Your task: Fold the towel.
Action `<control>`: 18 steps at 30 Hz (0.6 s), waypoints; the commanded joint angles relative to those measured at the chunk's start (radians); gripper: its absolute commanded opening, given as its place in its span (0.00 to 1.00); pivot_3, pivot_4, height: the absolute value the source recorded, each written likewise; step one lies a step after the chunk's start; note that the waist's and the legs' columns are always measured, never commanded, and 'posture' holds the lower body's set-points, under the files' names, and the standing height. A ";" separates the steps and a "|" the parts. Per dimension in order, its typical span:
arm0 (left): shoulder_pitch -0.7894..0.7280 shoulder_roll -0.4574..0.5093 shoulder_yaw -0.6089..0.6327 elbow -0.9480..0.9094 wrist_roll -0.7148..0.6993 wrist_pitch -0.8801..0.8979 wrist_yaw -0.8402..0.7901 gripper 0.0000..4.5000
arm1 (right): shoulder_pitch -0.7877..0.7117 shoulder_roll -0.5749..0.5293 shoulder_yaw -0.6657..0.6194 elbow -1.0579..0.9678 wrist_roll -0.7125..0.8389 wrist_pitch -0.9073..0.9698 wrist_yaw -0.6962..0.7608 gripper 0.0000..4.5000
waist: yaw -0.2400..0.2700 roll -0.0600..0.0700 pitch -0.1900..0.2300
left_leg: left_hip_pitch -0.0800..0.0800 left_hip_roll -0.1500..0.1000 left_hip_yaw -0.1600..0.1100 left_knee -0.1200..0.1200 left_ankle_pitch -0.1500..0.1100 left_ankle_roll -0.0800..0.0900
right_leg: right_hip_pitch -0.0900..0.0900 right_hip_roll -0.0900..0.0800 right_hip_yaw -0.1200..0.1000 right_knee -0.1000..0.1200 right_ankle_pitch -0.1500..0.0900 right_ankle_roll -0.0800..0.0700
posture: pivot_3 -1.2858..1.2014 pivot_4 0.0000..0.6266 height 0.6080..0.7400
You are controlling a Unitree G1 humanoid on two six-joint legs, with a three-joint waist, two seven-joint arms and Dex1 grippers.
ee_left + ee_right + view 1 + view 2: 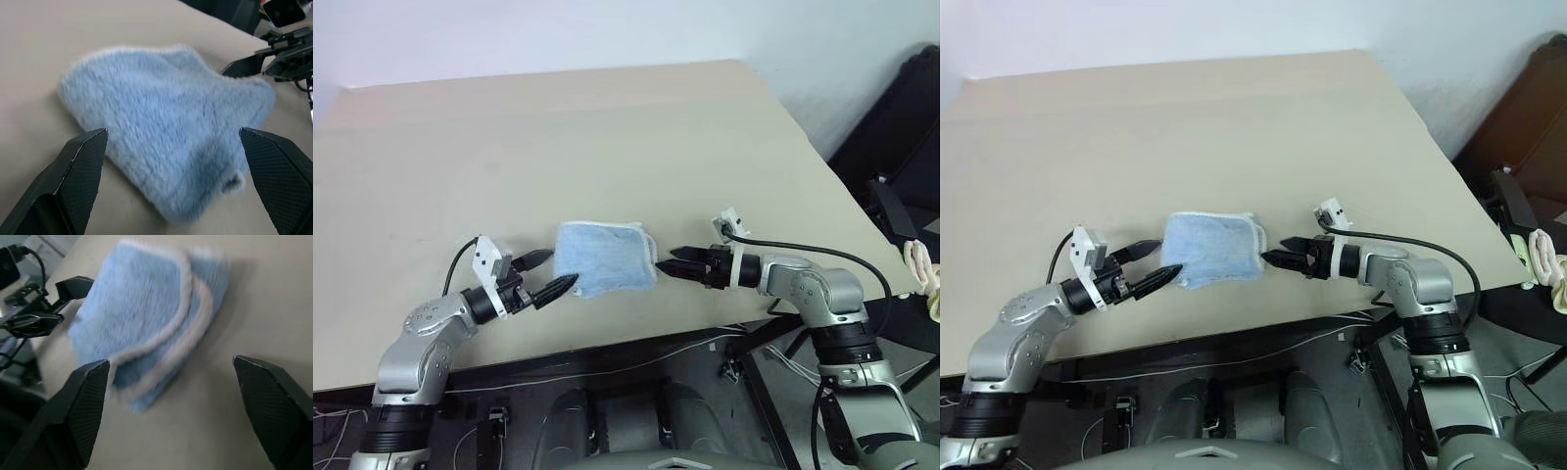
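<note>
Towel, blue and fluffy, lies in a small folded bundle on the tan table, close to the near edge. It sits right between the two robot hands. The left gripper is just beside one end of the bundle, with its two black fingers spread apart and nothing in them. The right gripper is just beside the other end, pointing at the towel. Its fingers are spread apart too, and they hold nothing. The long way of the bundle runs from one gripper across to the other. Both hands look about equally near. The pale edges stacked on the right side make it look folded over already. I think the job is nearly done, or done.
</note>
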 commanded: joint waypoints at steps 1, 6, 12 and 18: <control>0.008 0.017 0.002 -0.027 0.033 -0.050 -0.004 1.00 | -0.079 -0.007 0.018 0.043 0.040 0.112 0.036 0.95 | -0.001 0.000 0.000 | 0.000 0.000 0.000 0.000 0.000 0.000 | 0.000 0.000 0.000 0.000 0.000 0.000 | 0.52 0.24 1.00; -0.003 0.012 0.019 -0.017 0.045 -0.059 0.025 1.00 | -0.192 0.079 -0.046 0.214 0.102 0.264 0.013 0.95 | -0.001 0.000 0.000 | -0.002 0.000 0.000 0.000 0.000 0.000 | -0.002 0.000 0.000 0.000 0.000 0.000 | 0.52 0.24 1.00; -0.001 0.027 0.052 -0.024 0.035 -0.081 0.023 1.00 | -0.256 0.143 -0.043 0.335 0.077 0.289 -0.001 0.95 | -0.001 0.000 0.000 | -0.003 0.000 0.001 -0.001 0.000 0.000 | -0.003 0.000 0.000 0.000 0.000 0.000 | 0.52 0.24 1.00; 0.005 0.026 0.045 -0.043 0.042 -0.079 0.030 1.00 | -0.301 0.218 -0.052 0.423 0.039 0.232 -0.039 0.95 | -0.013 0.000 0.000 | -0.002 0.001 0.001 -0.001 0.000 0.000 | -0.003 0.001 0.001 0.001 0.000 0.000 | 0.52 0.24 1.00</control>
